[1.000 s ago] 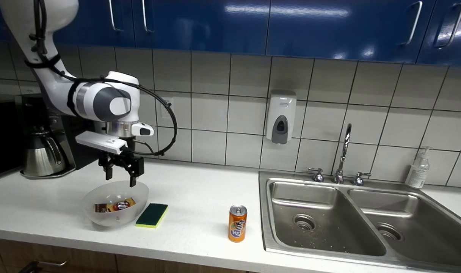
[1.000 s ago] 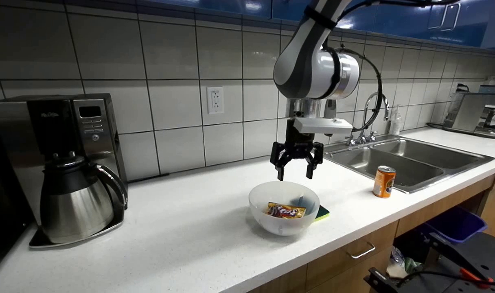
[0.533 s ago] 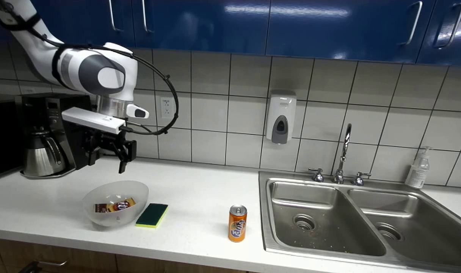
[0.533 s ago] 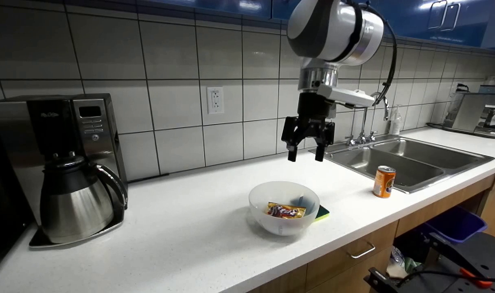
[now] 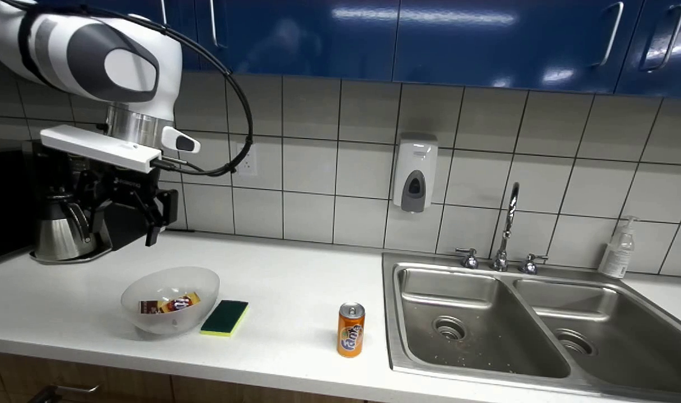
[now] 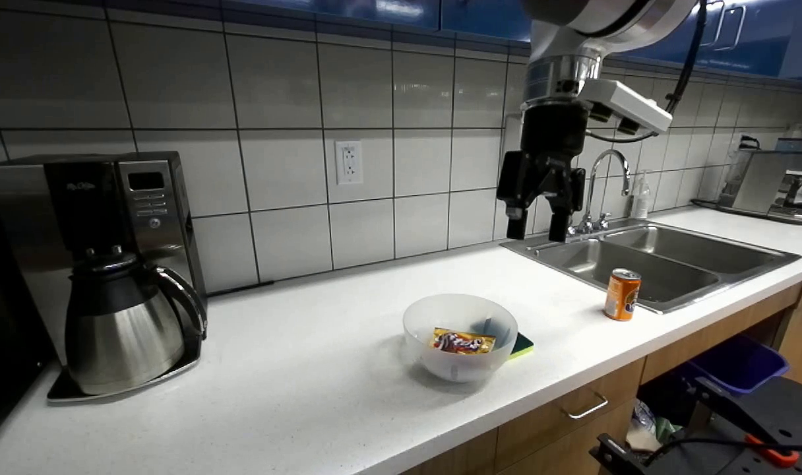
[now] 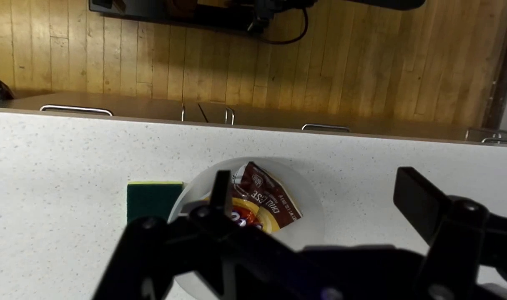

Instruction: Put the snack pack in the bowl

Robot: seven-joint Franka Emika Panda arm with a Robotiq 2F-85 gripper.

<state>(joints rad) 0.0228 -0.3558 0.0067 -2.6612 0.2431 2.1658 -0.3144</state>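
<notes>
Snack pack is lying inside the translucent bowl, which is resting on the bench just beside the green sponge, while the jaws are hanging spread, higher than the bowl, and the orange can is standing near the sink.

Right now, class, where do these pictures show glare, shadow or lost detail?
In an exterior view, glare streaks the blue cabinets; in both exterior views, a soft shadow lies under the bowl; in the wrist view, the jaws show nearly black with little detail, partly covering the snack pack.
</notes>
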